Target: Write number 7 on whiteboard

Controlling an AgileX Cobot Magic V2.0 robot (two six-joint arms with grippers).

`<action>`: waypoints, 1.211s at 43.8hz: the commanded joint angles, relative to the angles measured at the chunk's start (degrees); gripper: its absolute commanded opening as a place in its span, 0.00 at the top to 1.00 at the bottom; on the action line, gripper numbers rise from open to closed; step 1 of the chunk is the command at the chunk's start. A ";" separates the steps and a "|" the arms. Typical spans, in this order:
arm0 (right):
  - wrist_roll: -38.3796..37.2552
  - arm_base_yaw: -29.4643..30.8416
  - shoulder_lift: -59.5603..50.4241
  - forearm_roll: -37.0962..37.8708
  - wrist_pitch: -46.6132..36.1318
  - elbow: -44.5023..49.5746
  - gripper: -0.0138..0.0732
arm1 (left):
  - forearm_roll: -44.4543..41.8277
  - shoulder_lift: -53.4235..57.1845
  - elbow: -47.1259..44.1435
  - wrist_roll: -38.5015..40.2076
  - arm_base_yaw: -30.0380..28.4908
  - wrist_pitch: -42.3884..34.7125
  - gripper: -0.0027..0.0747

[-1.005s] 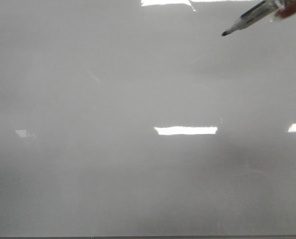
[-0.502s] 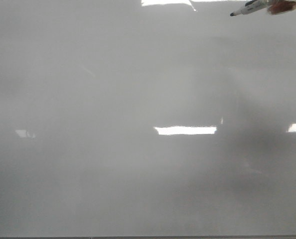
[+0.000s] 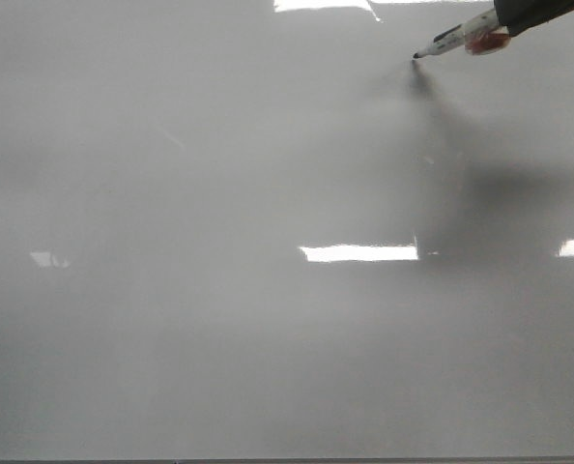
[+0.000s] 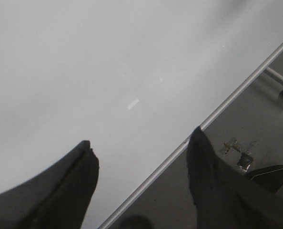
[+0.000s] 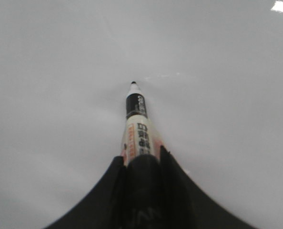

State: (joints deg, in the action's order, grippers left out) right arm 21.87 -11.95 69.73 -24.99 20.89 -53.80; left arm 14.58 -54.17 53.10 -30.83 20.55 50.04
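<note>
The whiteboard [image 3: 229, 319] is a glossy grey-white board that fills the front view, with bright glare patches. No number 7 shows on it. My right gripper [image 3: 519, 14] enters at the top right and is shut on a black marker [image 3: 456, 37]. The marker's tip [image 3: 417, 55] points left and sits at or just above the board, meeting its own shadow. In the right wrist view the marker [image 5: 137, 129] sticks out from between my shut fingers [image 5: 140, 160], tip [image 5: 133, 83] near the board. My left gripper [image 4: 141, 143] is open and empty over the board's edge [image 4: 217, 112].
The board's thin dark front edge [image 3: 287, 460] runs along the bottom of the front view. Beyond the board's metal edge in the left wrist view lies grey floor [image 4: 256, 119] with a stand leg [image 4: 282, 81] and small debris [image 4: 239, 150].
The marker first rose toward the top right, then came back down and left. Its tip now sits near the board with a dark shadow under it.
</note>
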 commanded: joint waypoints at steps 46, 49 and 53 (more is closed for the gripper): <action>-0.05 6.28 -2.82 2.30 12.27 2.59 0.92 | 1.32 0.44 1.53 0.50 -0.10 -4.79 0.44; 0.01 6.05 -6.00 2.30 16.27 1.74 0.92 | 1.44 0.44 1.90 -0.85 -0.10 -5.04 0.44; 2.76 4.30 -10.51 2.30 22.35 1.53 0.92 | 3.83 0.44 2.95 -3.78 0.47 -4.52 0.44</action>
State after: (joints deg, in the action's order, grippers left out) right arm 22.32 -6.35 64.04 -22.26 39.62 -50.06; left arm 15.33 -54.17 53.29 -32.45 20.55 48.74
